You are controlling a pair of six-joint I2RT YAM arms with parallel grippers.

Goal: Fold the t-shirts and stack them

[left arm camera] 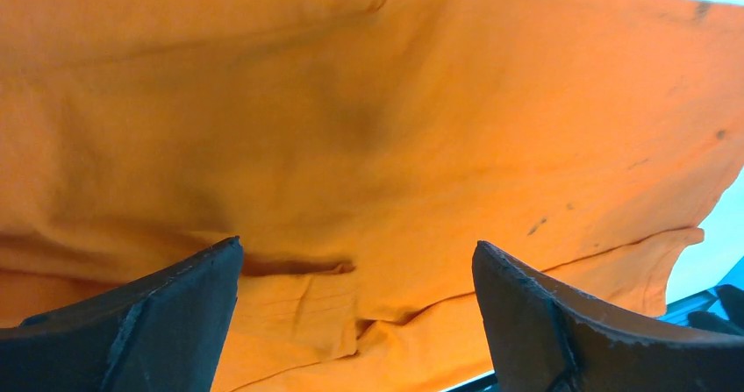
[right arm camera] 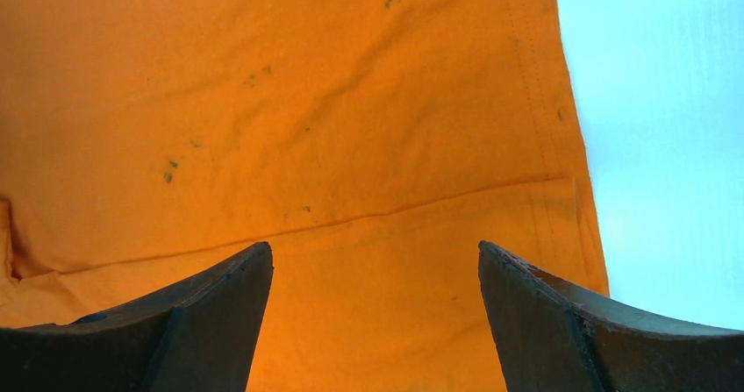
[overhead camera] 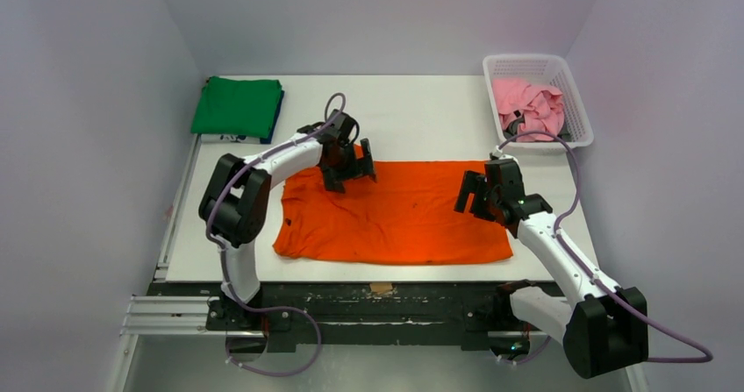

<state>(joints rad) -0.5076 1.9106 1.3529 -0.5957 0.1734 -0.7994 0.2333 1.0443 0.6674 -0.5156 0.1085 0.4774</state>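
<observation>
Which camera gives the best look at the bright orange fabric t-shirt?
The top external view: it takes in the whole bright orange fabric t-shirt, spread out, nearly all its outline visible. The left wrist view shows only a wrinkled close-up patch; the right wrist view only a hemmed edge.

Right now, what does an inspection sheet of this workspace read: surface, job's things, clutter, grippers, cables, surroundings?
Surface: white table, bare around the shirts.
Job's things: orange t-shirt spread flat mid-table; green t-shirt folded at the far left corner on a dark blue t-shirt, of which only an edge shows; pink t-shirt crumpled in the basket.
Clutter: white lattice basket at the far right corner.
Grippers: left gripper and right gripper both open over the orange t-shirt, holding nothing.
Cables: purple-grey cables run along both arms and loop at the bases.
Surroundings: plain pale walls on three sides; metal rail at the near edge.
</observation>
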